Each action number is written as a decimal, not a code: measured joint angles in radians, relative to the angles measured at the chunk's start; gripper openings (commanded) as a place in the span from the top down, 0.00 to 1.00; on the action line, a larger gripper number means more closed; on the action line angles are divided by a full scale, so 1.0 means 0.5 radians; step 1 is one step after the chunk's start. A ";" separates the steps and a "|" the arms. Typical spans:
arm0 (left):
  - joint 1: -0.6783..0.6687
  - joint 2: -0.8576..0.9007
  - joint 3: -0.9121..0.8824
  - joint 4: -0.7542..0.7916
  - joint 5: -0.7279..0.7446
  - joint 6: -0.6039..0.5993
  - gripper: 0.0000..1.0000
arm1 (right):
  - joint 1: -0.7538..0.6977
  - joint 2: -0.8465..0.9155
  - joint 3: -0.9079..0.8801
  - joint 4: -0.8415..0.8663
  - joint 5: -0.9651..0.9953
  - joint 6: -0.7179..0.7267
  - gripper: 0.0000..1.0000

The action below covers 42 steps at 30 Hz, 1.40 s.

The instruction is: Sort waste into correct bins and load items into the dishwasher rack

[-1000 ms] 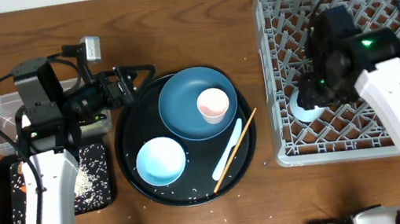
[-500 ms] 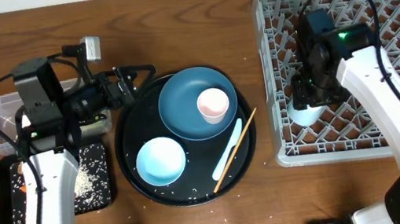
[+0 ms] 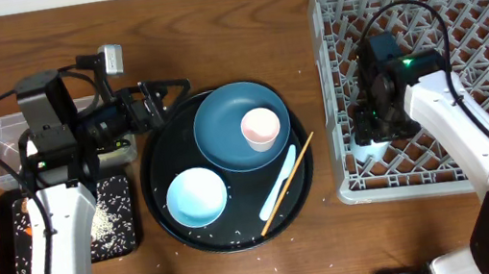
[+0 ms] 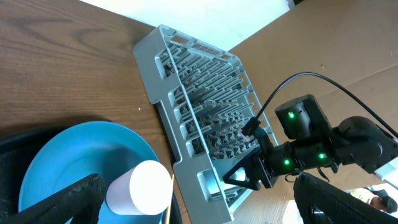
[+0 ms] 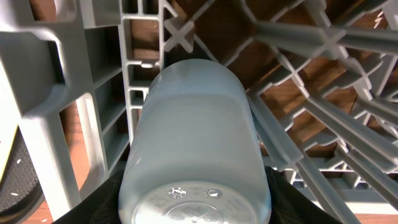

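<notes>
Right wrist | small light blue cup (image 5: pixel 196 143) inside dishwasher rack (image 5: pixel 37 81) | right tool (image 5: pixel 196 208) clamped around its base

Overhead: we look straight down, whole table (image 3: pixel 206 7).
Left wrist: we face the dishwasher rack (image 4: pixel 199 81) from afar.
Right wrist: pressed close inside it — shared by all.

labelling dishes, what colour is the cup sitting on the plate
The cup is pale pink; overhead view shows it best.

Left end effector (image 3: pixel 176 97) spread wide; right end effector (image 3: pixel 371 128) clamped.
</notes>
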 measured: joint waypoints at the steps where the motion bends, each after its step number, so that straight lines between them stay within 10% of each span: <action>1: 0.000 0.000 0.000 0.000 0.000 0.000 0.02 | 0.000 0.000 0.002 -0.015 -0.001 0.000 0.45; 5: 0.000 0.000 0.000 0.000 0.000 0.001 0.02 | 0.000 0.001 0.104 -0.172 -0.002 -0.004 0.01; 18: 0.000 0.000 0.000 0.000 0.000 0.000 0.02 | -0.001 -0.002 0.276 -0.426 0.001 -0.045 0.13; 42: -0.039 0.000 0.000 0.026 -0.025 -0.012 0.02 | -0.003 -0.854 0.394 -0.681 -0.175 -0.135 0.02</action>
